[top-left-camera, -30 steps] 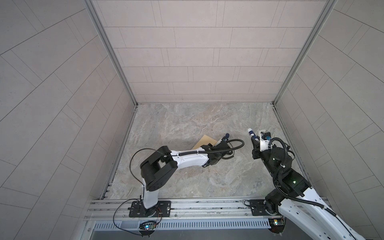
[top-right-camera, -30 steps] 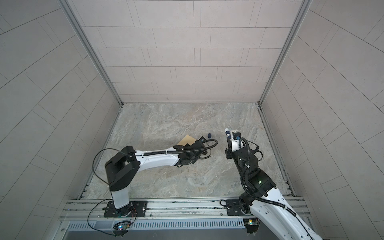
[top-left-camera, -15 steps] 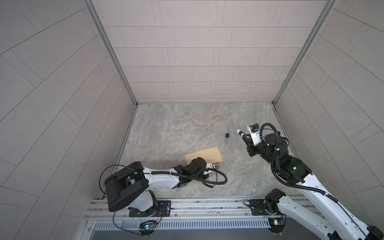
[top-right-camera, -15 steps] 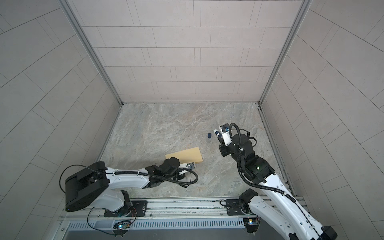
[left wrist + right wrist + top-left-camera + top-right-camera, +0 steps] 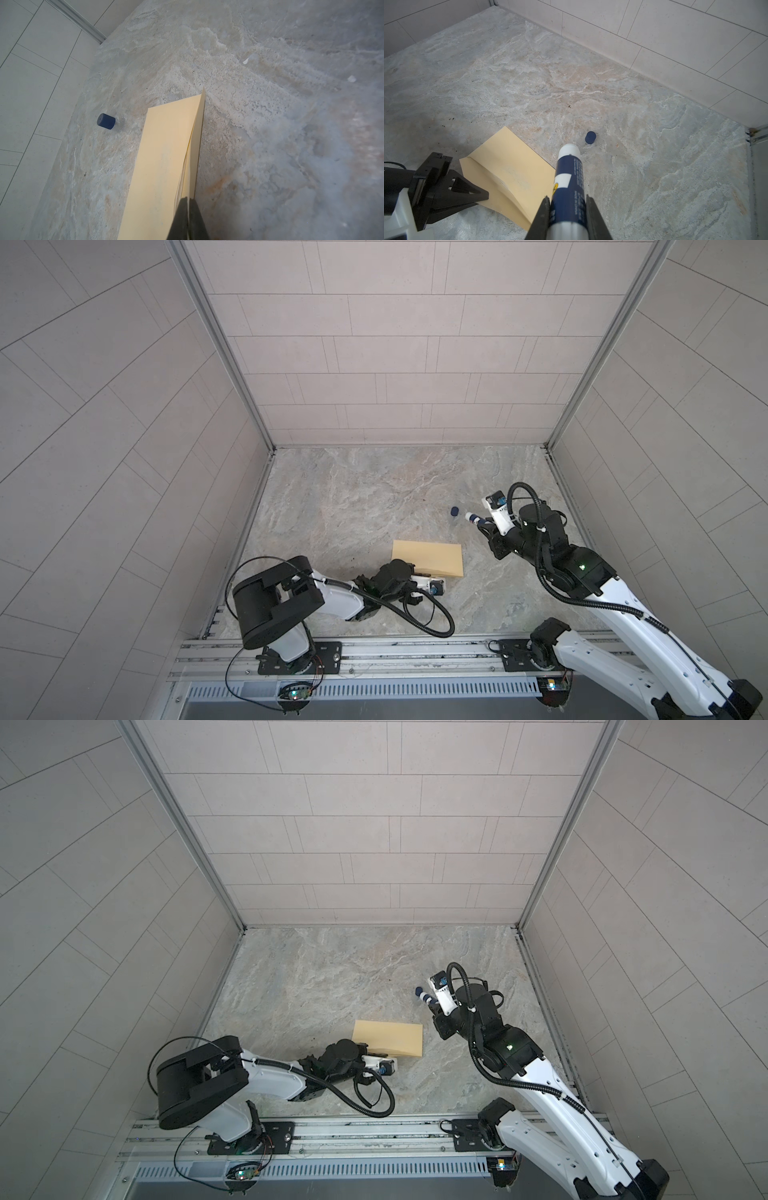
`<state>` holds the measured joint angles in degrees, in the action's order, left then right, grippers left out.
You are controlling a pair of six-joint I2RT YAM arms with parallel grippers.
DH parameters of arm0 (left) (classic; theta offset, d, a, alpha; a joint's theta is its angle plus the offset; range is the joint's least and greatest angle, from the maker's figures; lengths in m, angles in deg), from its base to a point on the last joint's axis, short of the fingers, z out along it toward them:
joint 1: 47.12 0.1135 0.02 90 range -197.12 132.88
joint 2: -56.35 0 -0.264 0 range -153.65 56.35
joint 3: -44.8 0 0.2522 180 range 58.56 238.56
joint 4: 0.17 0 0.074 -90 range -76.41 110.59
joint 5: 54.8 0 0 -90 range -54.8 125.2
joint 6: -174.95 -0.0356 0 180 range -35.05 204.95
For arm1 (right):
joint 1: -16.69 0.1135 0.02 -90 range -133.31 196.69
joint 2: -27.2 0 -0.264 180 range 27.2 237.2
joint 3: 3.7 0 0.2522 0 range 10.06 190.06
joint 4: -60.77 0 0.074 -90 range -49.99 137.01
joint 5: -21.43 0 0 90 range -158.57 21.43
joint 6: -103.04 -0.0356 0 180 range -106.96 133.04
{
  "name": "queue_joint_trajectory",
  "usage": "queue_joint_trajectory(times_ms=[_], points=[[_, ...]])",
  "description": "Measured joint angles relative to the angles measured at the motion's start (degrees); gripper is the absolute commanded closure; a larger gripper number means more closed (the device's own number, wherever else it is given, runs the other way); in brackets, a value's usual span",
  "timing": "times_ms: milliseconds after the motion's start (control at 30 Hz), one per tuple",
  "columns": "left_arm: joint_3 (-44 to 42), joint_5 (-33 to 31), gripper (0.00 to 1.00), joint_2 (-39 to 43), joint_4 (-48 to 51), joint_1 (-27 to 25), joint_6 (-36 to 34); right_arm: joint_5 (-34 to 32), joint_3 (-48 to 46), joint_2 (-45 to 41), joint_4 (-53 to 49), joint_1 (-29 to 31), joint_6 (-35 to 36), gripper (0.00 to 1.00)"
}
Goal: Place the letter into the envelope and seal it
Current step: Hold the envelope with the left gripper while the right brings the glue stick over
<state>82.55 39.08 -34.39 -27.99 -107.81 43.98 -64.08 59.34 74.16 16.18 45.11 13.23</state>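
Envelope edge sits pinched in the left jaws; right jaws clamp a glue stick.

A dark blue cap stands upright on the marbled counter, near the white tip of an uncapped blue-and-white glue stick

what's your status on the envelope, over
Left gripper jaws pinched on the envelope edge, flap lifted. Right gripper jaws clamped on uncapped glue stick. Letter not in view. Blue cap loose on table, clear of envelope.
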Motion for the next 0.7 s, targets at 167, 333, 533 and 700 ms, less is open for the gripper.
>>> queue_joint_trajectory(times_ms=[167,333,533,700], points=[[0.1,0.0,0.4,1.9,2.2,-0.3,1.9,1.9,0.7,2.4,-1.5,0.0,0.2,1.0],[1.2,-1.6,0.31,9.0,6.2,-0.6,10.6,3.2,2.3,4.3,-3.1,0.0,0.5,1.0],[4.8,-7.7,0.33,20.0,12.5,-0.6,28.7,4.9,3.8,5.6,-4.7,0.0,0.9,1.0],[5.7,-11.3,0.43,23.8,20.0,0.1,42.6,5.9,5.1,7.6,-6.5,0.2,1.0,1.0]])
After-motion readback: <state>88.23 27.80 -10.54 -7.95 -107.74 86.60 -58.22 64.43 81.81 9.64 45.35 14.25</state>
